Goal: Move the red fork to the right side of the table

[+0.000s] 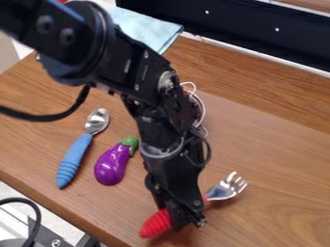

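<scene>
At end effector (189, 224), red fork (157, 224) juts out both sides; whether pinched, cannot tell.

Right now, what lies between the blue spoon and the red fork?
In the camera view, a purple toy eggplant lies between the blue spoon and the red fork; the robot's hand is at the fork's handle.

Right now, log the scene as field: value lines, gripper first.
gripper: down at the red fork's handle
fork: red handle, metal tines toward the view's upper right
spoon: blue handle, bowl end farther from camera
eggplant: purple, green cap, between spoon and arm in view
cloth: light blue, far side, upper left
surface: brown wood-grain table
</scene>
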`<state>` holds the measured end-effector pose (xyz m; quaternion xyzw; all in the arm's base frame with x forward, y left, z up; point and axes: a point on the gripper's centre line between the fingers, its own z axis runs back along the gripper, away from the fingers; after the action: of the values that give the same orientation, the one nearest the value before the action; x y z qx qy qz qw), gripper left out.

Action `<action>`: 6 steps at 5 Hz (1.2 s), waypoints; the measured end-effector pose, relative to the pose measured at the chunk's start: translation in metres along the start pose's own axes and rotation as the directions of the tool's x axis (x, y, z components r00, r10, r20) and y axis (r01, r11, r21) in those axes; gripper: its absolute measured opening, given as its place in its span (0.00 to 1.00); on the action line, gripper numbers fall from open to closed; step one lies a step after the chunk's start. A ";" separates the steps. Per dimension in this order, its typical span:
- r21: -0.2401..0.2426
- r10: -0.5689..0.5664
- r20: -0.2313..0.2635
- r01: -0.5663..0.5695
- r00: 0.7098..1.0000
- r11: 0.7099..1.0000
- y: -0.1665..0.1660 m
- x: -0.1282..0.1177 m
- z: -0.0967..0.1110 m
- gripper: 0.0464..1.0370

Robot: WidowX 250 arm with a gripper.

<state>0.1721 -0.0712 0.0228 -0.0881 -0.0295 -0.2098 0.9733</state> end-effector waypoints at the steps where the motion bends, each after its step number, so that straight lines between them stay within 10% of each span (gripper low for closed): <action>1: -0.024 0.094 -0.002 -0.094 0.996 0.995 -0.005 0.001 -0.002 0.32; 3: -0.044 0.208 -0.031 -0.209 0.978 0.977 -0.007 -0.008 -0.005 0.32; 6: -0.020 0.332 0.078 -0.331 0.940 0.943 -0.004 0.003 -0.005 0.32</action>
<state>0.1727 -0.0771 0.0184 -0.1036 -0.0524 -0.0394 0.9925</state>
